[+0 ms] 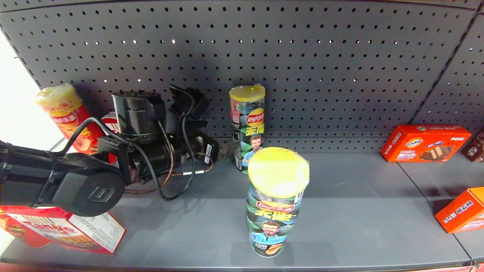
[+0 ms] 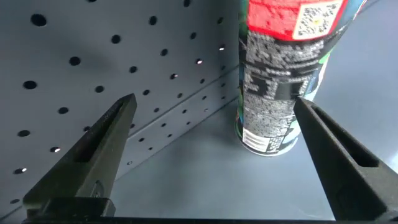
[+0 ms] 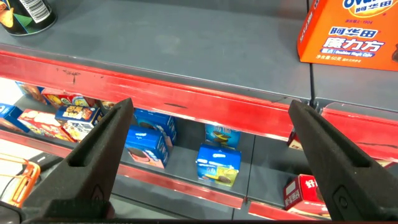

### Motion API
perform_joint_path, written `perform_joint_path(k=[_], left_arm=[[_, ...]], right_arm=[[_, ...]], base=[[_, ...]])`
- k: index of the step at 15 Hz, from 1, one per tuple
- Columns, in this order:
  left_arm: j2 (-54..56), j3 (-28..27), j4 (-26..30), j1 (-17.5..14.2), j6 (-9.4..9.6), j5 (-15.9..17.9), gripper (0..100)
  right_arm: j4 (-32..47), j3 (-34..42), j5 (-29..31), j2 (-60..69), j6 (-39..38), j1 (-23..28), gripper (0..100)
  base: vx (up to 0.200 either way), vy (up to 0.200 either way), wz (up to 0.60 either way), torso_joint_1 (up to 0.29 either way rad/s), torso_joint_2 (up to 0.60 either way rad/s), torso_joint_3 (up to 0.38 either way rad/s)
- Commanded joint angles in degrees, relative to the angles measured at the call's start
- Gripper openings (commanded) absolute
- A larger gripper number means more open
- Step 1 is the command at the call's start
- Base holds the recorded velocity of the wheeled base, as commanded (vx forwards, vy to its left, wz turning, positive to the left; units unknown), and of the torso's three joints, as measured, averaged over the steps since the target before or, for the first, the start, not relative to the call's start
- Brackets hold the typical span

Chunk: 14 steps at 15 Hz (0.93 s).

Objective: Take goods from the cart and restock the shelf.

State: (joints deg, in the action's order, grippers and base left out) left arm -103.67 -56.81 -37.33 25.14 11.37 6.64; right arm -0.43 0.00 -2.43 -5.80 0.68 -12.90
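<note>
Two green chip cans with yellow lids stand upright on the grey shelf (image 1: 359, 204): one at the back (image 1: 247, 124) by the pegboard, one near the front (image 1: 274, 204). My left gripper (image 1: 227, 148) lies low over the shelf just left of the back can. In the left wrist view this gripper (image 2: 214, 106) is open, with the back can (image 2: 280, 81) standing just past its fingertips and nothing between them. My right gripper (image 3: 211, 109) is open and holds nothing, hanging in front of the shelf's red front edge (image 3: 186, 87).
A red chip can (image 1: 68, 117) leans at the back left and a red-and-white box (image 1: 64, 228) lies at the front left. Orange boxes (image 1: 425, 142) (image 1: 461, 215) sit at the right. Blue boxes (image 3: 149, 140) and others stand on a lower shelf. The shelf between the cans and the orange boxes is bare.
</note>
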Motion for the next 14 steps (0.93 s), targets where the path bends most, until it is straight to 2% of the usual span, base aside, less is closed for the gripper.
perform_joint_path(k=[1, 5, 9, 14], left_arm=[[-0.39, -0.14, -0.03, 0.0, -0.04, -0.32, 100], [-0.39, -0.23, 0.06, -0.18, -0.04, -1.28, 100], [-0.39, -0.41, 0.06, -2.29, 0.05, -1.37, 100], [-0.31, -0.32, 0.06, -2.37, 0.05, -1.63, 100]], right_arm=[[-0.01, 0.0, -0.04, -0.09, 0.02, -0.02, 100], [-0.01, 0.0, -0.04, -0.09, 0.02, -0.02, 100], [-0.01, 0.0, -0.04, -0.09, 0.02, -0.02, 100], [-0.01, 0.0, -0.04, -0.09, 0.02, -0.02, 100]], base=[[0.0, 0.0, 0.0, 0.0, 0.0, 0.0], [0.0, 0.0, 0.0, 0.0, 0.0, 0.0], [0.0, 0.0, 0.0, 0.0, 0.0, 0.0], [0.0, 0.0, 0.0, 0.0, 0.0, 0.0]])
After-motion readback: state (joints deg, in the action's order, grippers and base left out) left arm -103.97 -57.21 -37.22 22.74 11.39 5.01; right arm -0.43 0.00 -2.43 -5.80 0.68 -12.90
